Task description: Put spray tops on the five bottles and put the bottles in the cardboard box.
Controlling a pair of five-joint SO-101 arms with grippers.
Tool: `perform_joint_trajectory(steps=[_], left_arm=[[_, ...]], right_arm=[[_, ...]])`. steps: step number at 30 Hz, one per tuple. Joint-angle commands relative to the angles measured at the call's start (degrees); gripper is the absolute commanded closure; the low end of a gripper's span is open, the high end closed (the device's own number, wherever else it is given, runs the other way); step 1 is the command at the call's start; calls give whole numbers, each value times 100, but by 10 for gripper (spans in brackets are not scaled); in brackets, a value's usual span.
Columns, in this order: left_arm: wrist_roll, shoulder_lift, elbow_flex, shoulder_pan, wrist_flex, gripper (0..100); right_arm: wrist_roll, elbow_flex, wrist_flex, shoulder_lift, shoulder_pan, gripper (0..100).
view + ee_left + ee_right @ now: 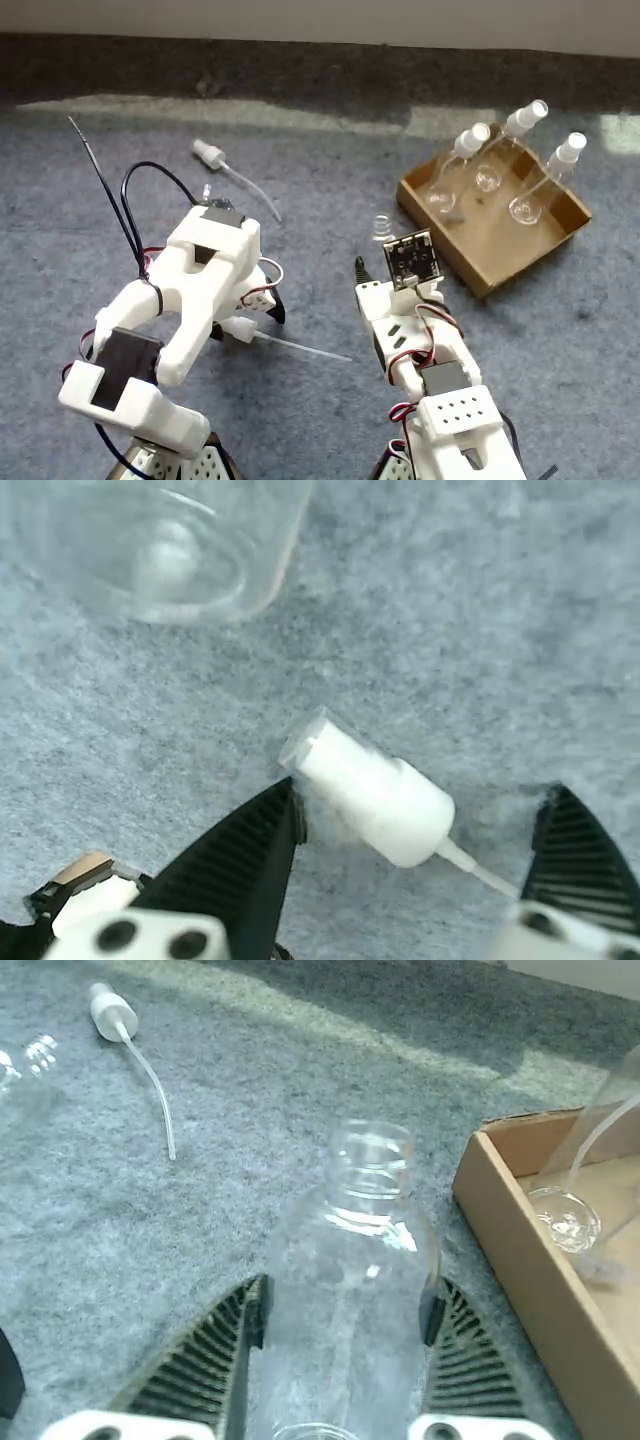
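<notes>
A white spray top with a thin tube lies on the grey carpet between the fingers of my left gripper, which is open around it without touching it. In the high view this spray top lies beside the left arm. My right gripper is shut on a clear open-necked bottle, whose neck pokes out ahead of the right arm. The cardboard box stands at the right and holds three bottles with spray tops.
Another spray top with a curved tube lies on the carpet at the back left. A second clear bottle lies close to it, partly under the left arm. The box wall is just beside the held bottle.
</notes>
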Motion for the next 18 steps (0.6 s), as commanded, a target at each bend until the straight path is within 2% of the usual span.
perform_joint_trajectory(steps=[1, 9, 18], left_arm=[[35, -22, -259, 40, -176, 699], [35, -57, -268, 31, -668, 709], [0, -31, -268, 40, -1143, 911]], right_arm=[[0, -66, -171, -136, 57, 878], [0, -66, -171, -136, 57, 878], [0, -66, -171, -136, 57, 878]])
